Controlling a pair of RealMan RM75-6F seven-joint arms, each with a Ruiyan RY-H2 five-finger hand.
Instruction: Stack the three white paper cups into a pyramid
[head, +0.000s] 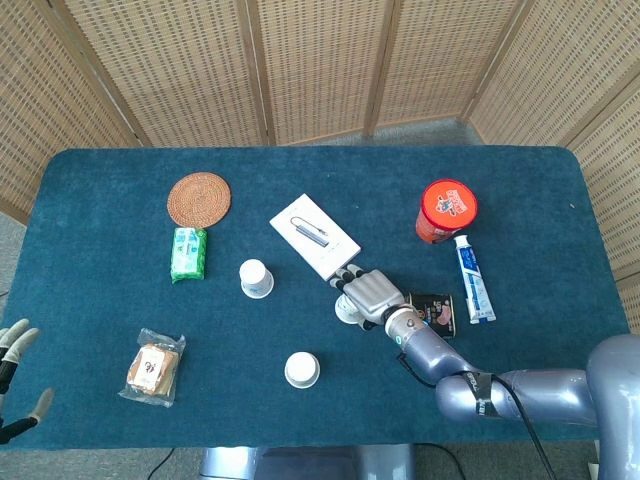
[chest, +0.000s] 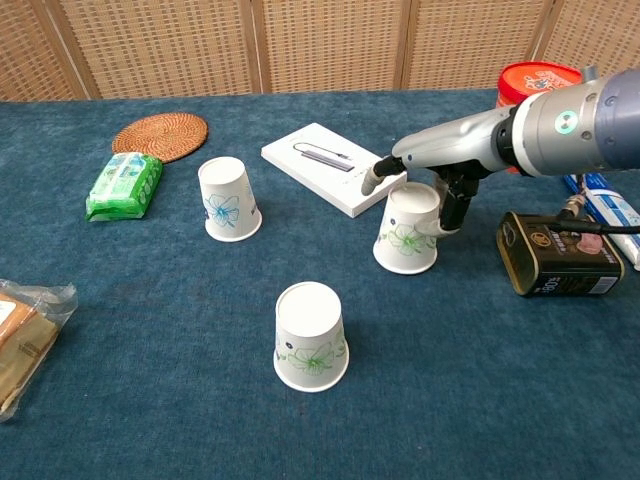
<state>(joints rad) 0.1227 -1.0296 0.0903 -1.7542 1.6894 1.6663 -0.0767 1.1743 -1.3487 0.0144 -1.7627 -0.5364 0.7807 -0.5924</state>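
Note:
Three white paper cups with a flower print stand upside down on the blue table. One cup (head: 256, 278) (chest: 229, 198) is left of centre, and a second cup (head: 301, 369) (chest: 311, 335) is near the front edge. My right hand (head: 370, 295) (chest: 440, 185) holds the third cup (head: 347, 311) (chest: 408, 229) from above, its rim on the cloth and slightly tilted. One finger (chest: 375, 178) reaches over the cup's left side; the thumb (chest: 450, 208) lies against its right side. My left hand (head: 12, 385) hangs open off the table's front left corner.
A white box (head: 314, 236) (chest: 330, 165) lies just behind the held cup and a dark tin (head: 432, 309) (chest: 560, 254) to its right. Further off are a toothpaste tube (head: 470, 278), red canister (head: 446, 210), woven coaster (head: 199, 199), green packet (head: 188, 253) and snack bag (head: 152, 369).

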